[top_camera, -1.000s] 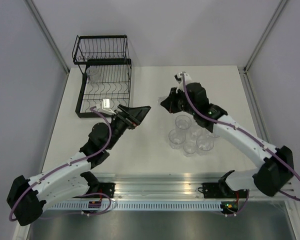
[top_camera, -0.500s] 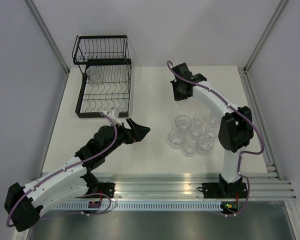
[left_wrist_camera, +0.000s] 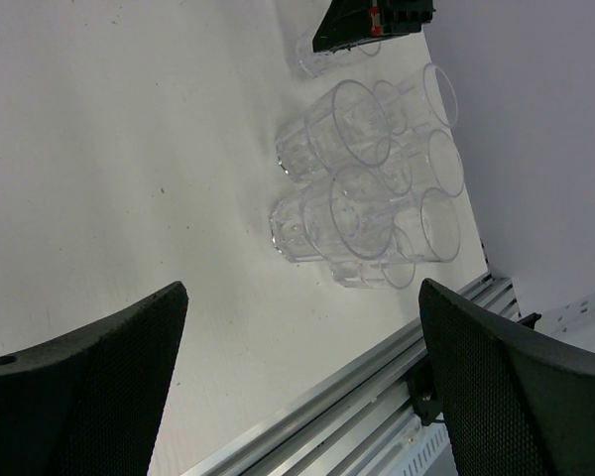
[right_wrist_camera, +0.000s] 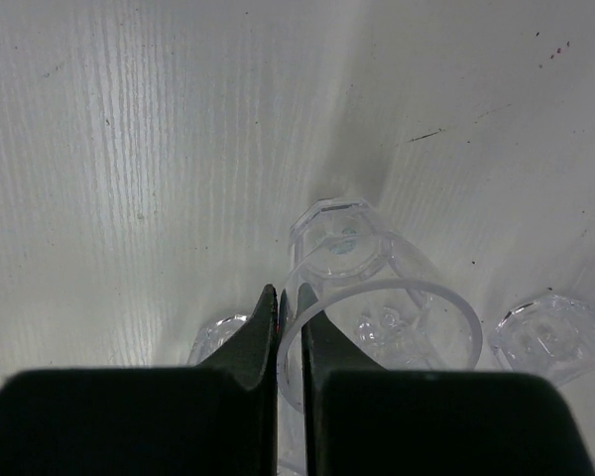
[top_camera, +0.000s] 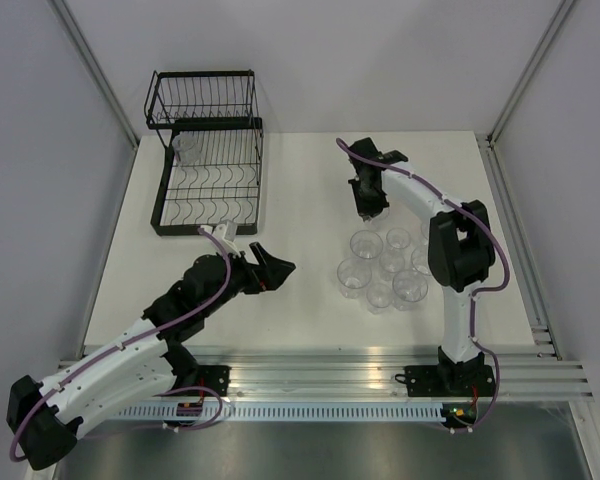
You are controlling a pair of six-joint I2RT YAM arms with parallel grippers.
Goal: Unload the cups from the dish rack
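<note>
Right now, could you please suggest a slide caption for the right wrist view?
Right gripper, jaws shut on the rim of a small clear plastic tumbler, over the white table.

The top external camera is mounted high above and behind both arm bases. It looks down and forward over the whole table (top_camera: 300, 180), with the dish rack (top_camera: 208, 170) at far left. The left wrist camera looks out between the spread left gripper fingers (left_wrist_camera: 89, 387). Its view is rolled sideways and runs from mid-range across the tabletop to the cups (left_wrist_camera: 367, 198) and the near-edge rail (left_wrist_camera: 367, 382). The right wrist camera points steeply down at close range, over the pinched right gripper fingers (right_wrist_camera: 248, 367) onto one cup (right_wrist_camera: 377, 297). The cup cluster appears in both the top and left wrist views
</note>
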